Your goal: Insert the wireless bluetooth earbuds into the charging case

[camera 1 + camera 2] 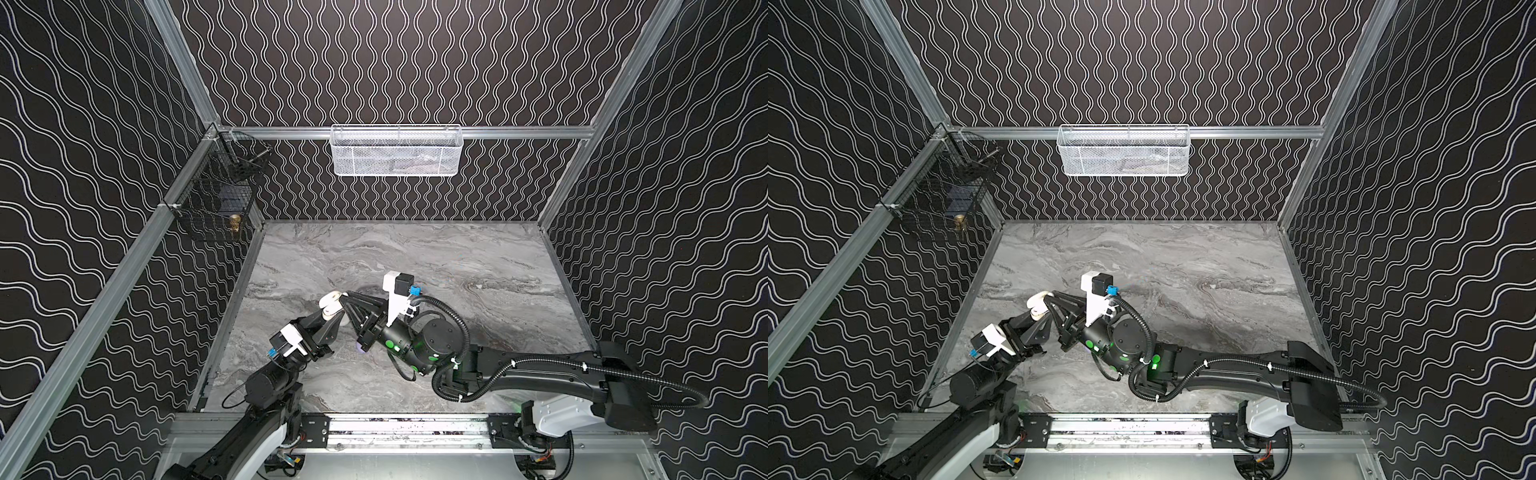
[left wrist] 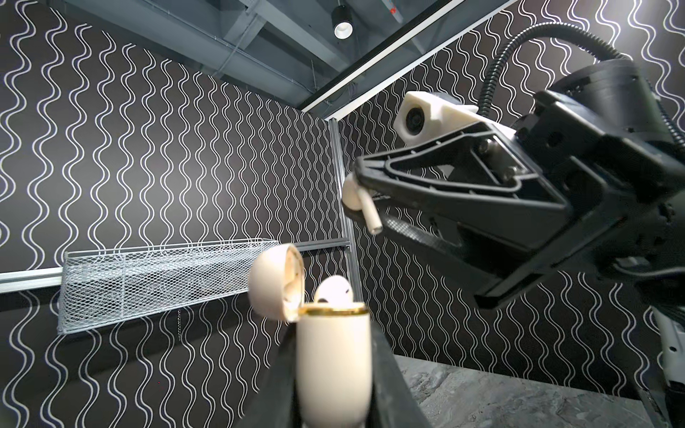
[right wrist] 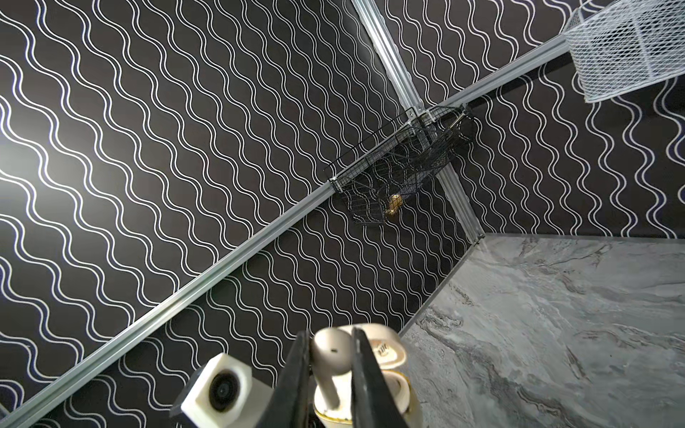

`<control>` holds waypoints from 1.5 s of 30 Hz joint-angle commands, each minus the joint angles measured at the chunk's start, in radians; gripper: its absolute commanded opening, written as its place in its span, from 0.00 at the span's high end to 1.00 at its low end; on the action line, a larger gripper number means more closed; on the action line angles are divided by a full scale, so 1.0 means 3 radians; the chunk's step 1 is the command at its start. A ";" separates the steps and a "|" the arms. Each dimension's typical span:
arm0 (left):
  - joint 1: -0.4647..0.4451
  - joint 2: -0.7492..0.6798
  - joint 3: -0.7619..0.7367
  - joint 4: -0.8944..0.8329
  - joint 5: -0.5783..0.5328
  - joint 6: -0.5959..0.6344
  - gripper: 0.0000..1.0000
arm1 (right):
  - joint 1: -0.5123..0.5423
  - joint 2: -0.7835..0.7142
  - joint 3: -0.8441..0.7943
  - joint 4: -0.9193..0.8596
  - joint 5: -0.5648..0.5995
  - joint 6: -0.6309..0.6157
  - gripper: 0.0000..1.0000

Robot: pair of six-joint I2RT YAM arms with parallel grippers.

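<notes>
White earbud (image 2: 361, 202), pinched by its head between the tips of my right claw (image 2: 356, 189); its stem, the long axis, slants downward toward the cream charging case (image 2: 333, 363) just below. My left claw (image 1: 330, 312) clamps that case upright, lid (image 2: 270, 281) swung open, a second earbud (image 2: 333, 291) already seated inside.

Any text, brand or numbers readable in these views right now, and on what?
No text is readable.
Small dark print inside the lid of the charging case: too blurred to read.
Earbud, white mesh basket, black wire basket: no lettering visible.
</notes>
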 commanded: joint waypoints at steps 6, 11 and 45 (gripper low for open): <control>0.0001 -0.0007 -0.0021 0.0104 -0.0060 -0.0101 1.00 | 0.0011 0.0202 0.0182 0.0198 -0.0118 0.0040 0.83; 0.0002 -0.0023 -0.0035 0.0104 -0.0081 -0.0092 1.00 | 0.0011 0.0285 0.0251 0.0170 -0.0143 0.0049 0.83; 0.0001 -0.0055 -0.0063 0.0102 -0.0223 -0.0091 1.00 | 0.0054 0.0508 0.0219 0.0197 -0.0061 0.0023 0.82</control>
